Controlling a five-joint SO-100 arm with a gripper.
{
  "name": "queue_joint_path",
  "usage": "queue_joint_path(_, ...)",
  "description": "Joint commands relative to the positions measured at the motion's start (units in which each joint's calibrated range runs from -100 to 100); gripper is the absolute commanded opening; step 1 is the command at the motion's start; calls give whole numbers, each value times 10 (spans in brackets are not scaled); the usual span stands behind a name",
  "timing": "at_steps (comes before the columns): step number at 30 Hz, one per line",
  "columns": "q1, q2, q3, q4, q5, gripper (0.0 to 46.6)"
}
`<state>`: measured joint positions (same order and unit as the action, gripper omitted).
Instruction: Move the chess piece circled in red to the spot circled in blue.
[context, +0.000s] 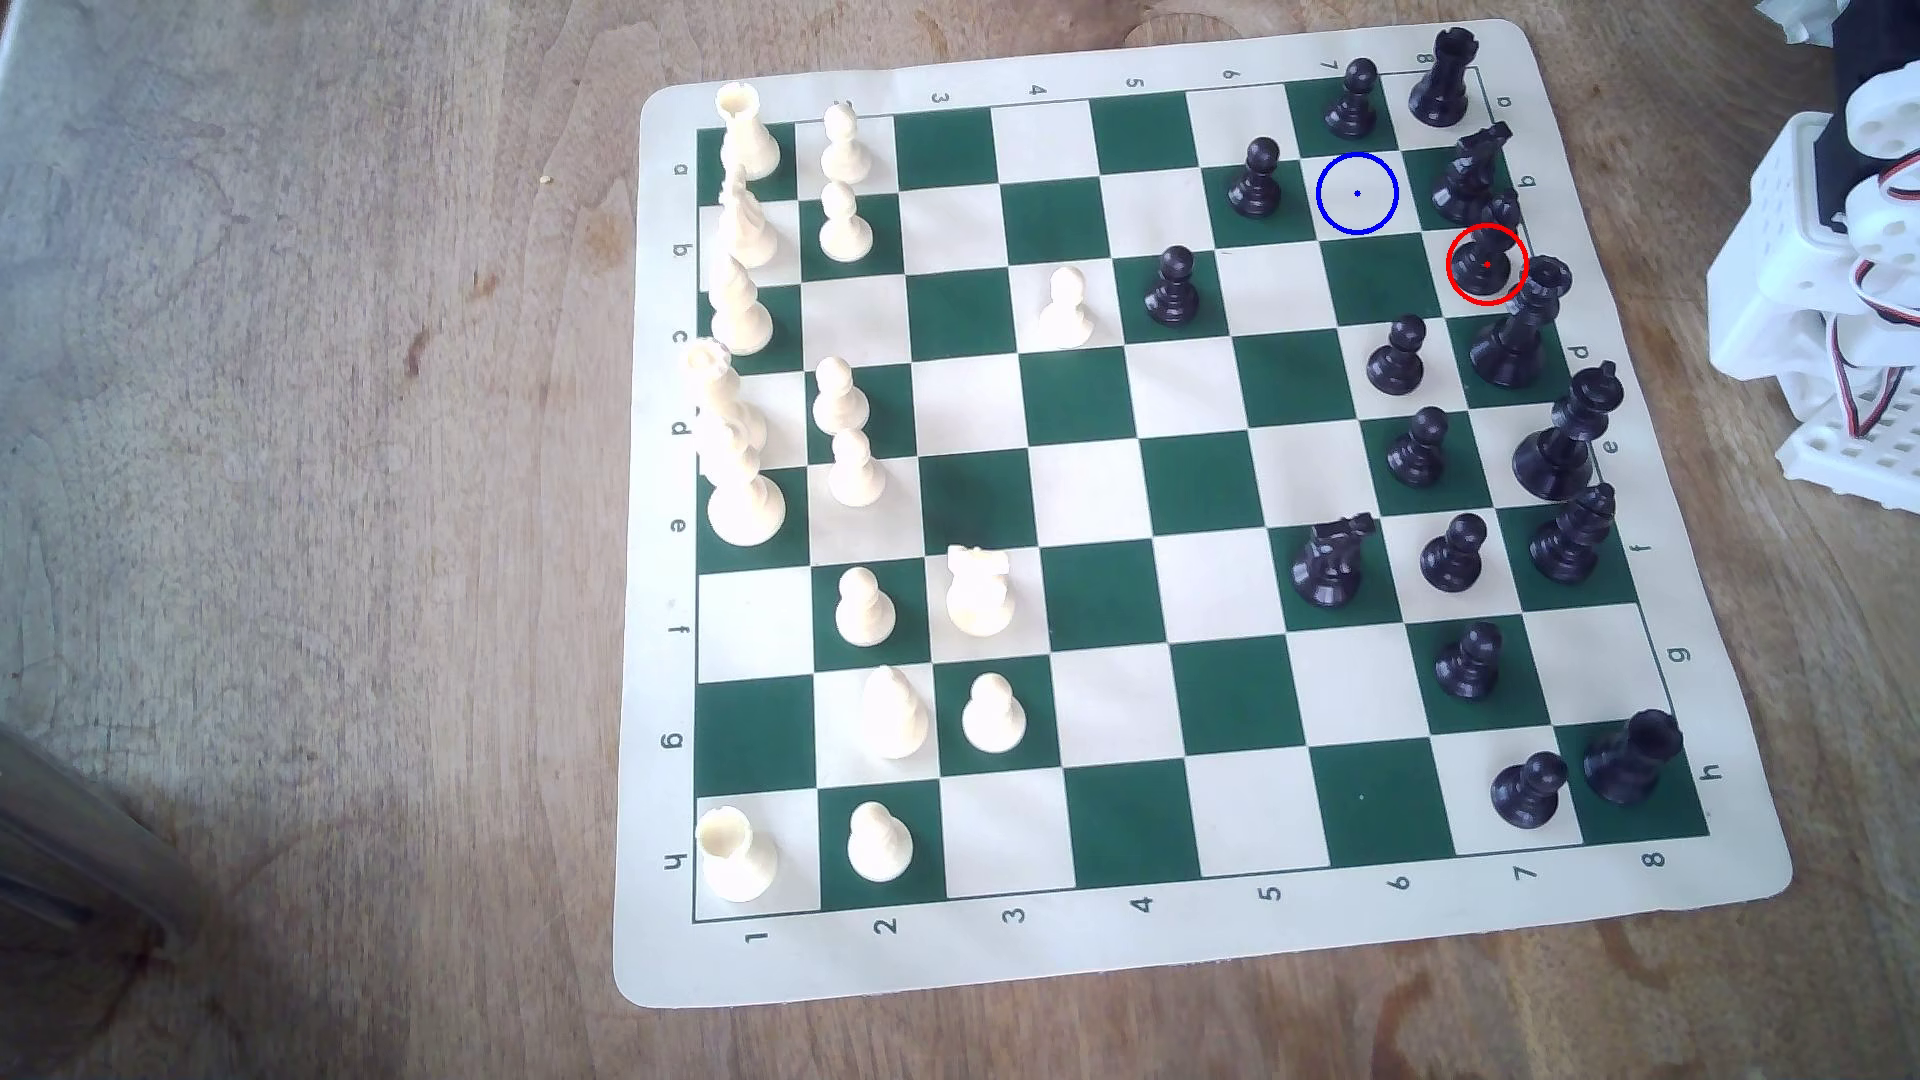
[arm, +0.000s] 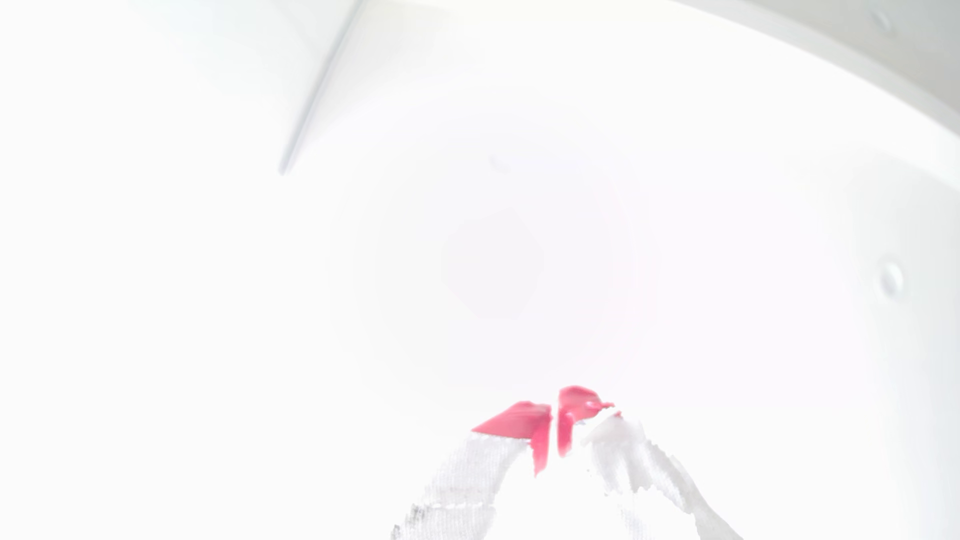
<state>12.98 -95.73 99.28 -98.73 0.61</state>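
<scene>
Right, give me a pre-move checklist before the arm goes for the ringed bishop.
1. Bishop upright on its red-ringed square: ok.
2. Blue-ringed spot free of pieces: ok.
3. Room around the bishop: not ok; a knight and a queen crowd it on either side.
4. Gripper empty: ok; the red-tipped fingers nearly meet with nothing between them in the wrist view.
5. Wrist view usable for aiming: not ok; it is washed out white.
6. Arm off the board: ok; it sits beyond the mat's edge at the exterior view's right.

Green-and-cream checked board, black bishop ringed red, cream square ringed blue, pink-tipped fingers.
</scene>
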Motion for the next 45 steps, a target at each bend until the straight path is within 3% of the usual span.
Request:
queue_joint_path(1,-4,0,7,-10,3,2)
queue_joint_path(24,-4,0,7,-10,3,2)
queue_joint_path(28,-4,0,7,52,2,2)
queue_joint_path(29,-4,0,7,104,5,23)
queue_joint_path(31,-1,-1,7,177,33,16)
queue_joint_path(35,-2,0,7,407,56,2)
queue_joint_path(37,30,0,7,504,58,11)
queue_joint_path(39,99,0,-17,712,31,92)
queue_joint_path(41,140,-2,-102,932,-4,78)
queue_joint_path(42,149,9,-171,1072,-15,46)
queue_joint_path(45,155,6,-209,1185,-10,55)
